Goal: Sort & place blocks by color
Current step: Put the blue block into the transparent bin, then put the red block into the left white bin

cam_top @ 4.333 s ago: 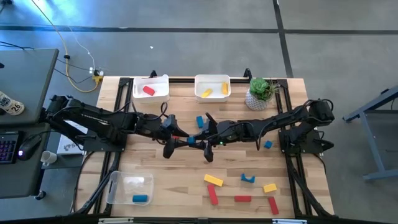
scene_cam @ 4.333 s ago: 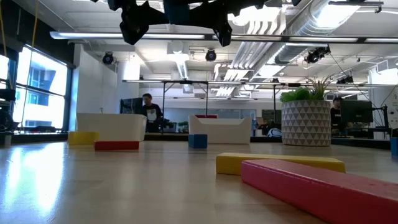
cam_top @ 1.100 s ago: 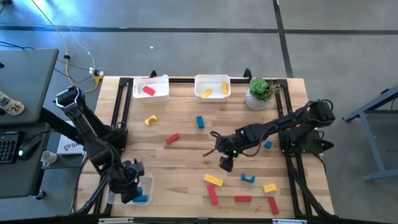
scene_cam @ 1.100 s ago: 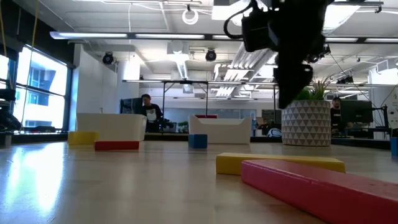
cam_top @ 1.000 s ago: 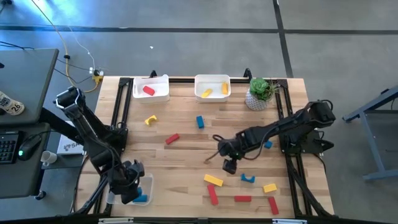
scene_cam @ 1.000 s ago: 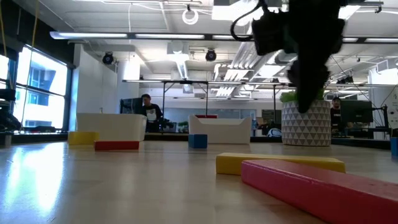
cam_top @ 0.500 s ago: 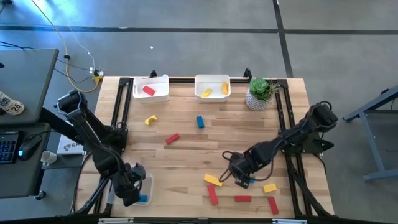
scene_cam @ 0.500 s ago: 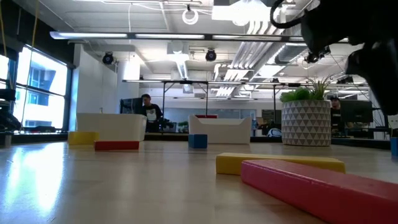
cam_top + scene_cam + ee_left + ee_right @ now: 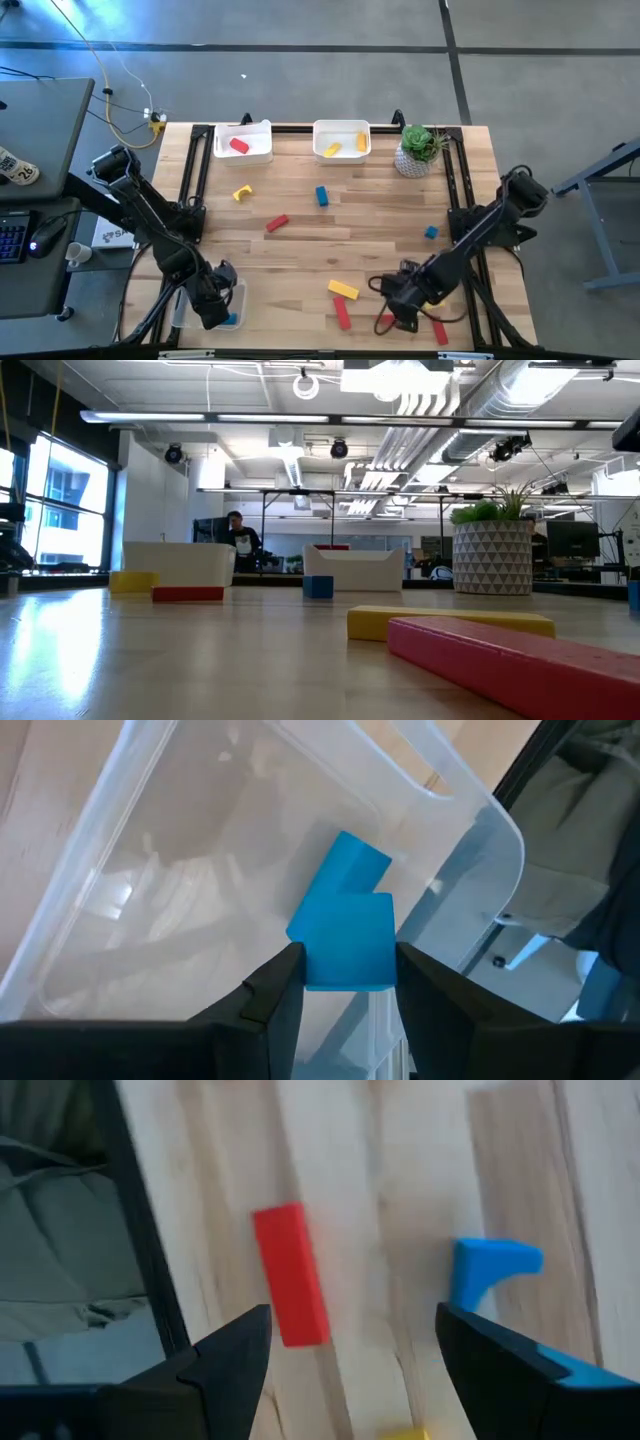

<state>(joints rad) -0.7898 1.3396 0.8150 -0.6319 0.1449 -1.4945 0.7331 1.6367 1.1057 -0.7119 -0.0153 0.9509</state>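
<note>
Blocks are only partly sorted — most still lie loose on the tabletop (image 9: pixel 300 250). One red block (image 9: pixel 239 145) sits in the white bin (image 9: pixel 243 141), two yellow ones (image 9: pixel 333 150) in the second white bin (image 9: pixel 341 139), and a blue one in the clear bin (image 9: pixel 205 303) at the near left corner.

The left gripper (image 9: pixel 340 982) hangs in that clear bin. A blue block (image 9: pixel 345 930) shows just ahead of and between its fingers (image 9: pixel 272 995), which are closed on its two sides; the block is still held, above the other blue block in the bin.

The right gripper (image 9: pixel 345 1342) hovers low over the near right part of the tabletop, fingers wide apart and empty. Ahead of them lie a red bar (image 9: pixel 291 1277) toward one finger and a blue arch (image 9: pixel 490 1267) toward the other, neither touched.

Still loose: a yellow arch (image 9: pixel 241 193), a red bar (image 9: pixel 277 223), a blue cube (image 9: pixel 322 196), another blue cube (image 9: pixel 430 232), a yellow bar (image 9: pixel 343 290), a red bar beside it (image 9: pixel 343 314) and those under the right arm. I judge the task well under halfway, with the right gripper picking next.
</note>
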